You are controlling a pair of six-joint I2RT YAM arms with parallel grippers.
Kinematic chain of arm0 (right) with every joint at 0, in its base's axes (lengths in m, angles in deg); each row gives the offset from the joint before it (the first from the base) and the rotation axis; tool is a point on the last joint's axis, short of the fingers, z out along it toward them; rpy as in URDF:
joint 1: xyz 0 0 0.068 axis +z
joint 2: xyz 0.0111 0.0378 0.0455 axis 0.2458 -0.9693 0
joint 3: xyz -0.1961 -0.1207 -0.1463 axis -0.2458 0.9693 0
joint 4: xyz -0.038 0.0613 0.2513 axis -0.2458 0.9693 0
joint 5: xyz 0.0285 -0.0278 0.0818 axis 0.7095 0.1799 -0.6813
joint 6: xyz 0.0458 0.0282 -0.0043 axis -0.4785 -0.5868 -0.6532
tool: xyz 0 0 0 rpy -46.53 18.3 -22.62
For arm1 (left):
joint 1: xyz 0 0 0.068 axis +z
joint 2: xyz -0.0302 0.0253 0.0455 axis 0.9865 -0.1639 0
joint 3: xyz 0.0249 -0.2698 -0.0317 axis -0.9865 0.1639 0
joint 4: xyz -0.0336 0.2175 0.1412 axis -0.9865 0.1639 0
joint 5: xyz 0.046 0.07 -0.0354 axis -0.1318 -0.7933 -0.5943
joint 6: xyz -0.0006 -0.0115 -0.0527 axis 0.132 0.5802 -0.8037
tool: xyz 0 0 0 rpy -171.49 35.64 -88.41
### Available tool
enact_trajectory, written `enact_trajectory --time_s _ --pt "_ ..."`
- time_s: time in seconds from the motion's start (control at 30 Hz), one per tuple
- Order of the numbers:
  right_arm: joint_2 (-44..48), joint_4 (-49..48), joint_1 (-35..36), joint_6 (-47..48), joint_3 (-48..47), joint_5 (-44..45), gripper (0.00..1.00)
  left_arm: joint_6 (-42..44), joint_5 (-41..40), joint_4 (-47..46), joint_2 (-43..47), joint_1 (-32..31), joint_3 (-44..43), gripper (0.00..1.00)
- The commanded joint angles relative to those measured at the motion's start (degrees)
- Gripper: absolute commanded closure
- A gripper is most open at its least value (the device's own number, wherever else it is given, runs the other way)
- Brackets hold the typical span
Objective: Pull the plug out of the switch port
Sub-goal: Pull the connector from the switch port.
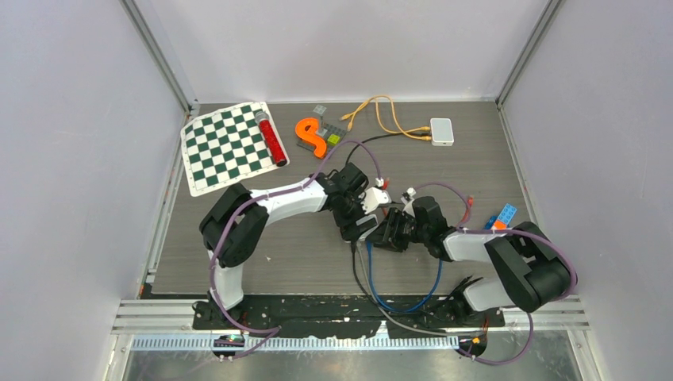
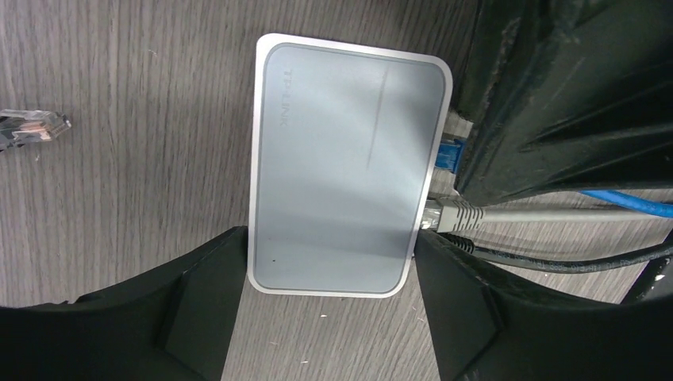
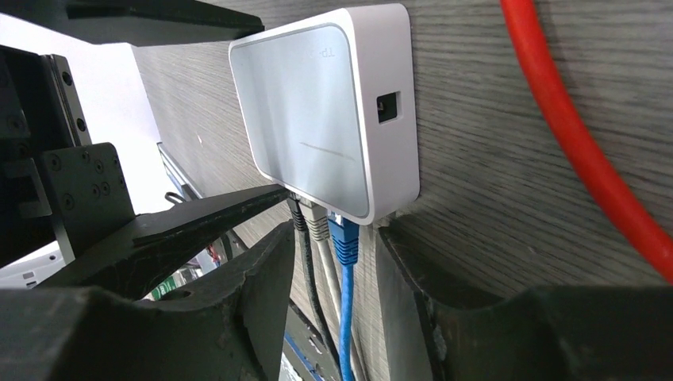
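A white network switch (image 2: 349, 167) lies on the table, with my left gripper (image 2: 329, 317) shut on its near end, one finger against each side. Three plugs sit in its port side: a blue plug (image 3: 345, 238), a grey plug (image 3: 319, 226) and a black plug (image 3: 298, 214). My right gripper (image 3: 333, 286) is open, its fingers straddling the blue plug without touching it. The blue plug (image 2: 448, 155) and the grey plug (image 2: 452, 214) also show in the left wrist view. In the top view the left gripper (image 1: 361, 225) and right gripper (image 1: 386, 236) meet at mid-table.
A red cable (image 3: 571, 135) runs beside the switch. A loose clear plug (image 2: 32, 127) lies to its other side. At the back are a checkered mat (image 1: 230, 147), a red cylinder (image 1: 271, 136), an orange S-shape (image 1: 312, 136) and a second white switch (image 1: 441, 131) with an orange cable (image 1: 381, 111).
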Motion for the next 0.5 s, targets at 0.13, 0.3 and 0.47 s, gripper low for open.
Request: enact_trajectory --time_s 0.13,0.3,0.47 --pt "-1.62 -3.53 0.91 -0.75 0.57 0.4 0.54 1.01 0.69 0.96 -0.79 -0.16 -1.28 0.32" --pt "-3.53 -5.42 1.39 -2.26 0.31 1.26 0.56 0.79 1.0 0.82 -0.6 -0.17 -0.69 0.33" --pt "-4.56 -6.44 1.45 -3.35 0.5 3.84 0.6 0.78 0.88 0.75 -0.61 -0.16 -0.45 0.33"
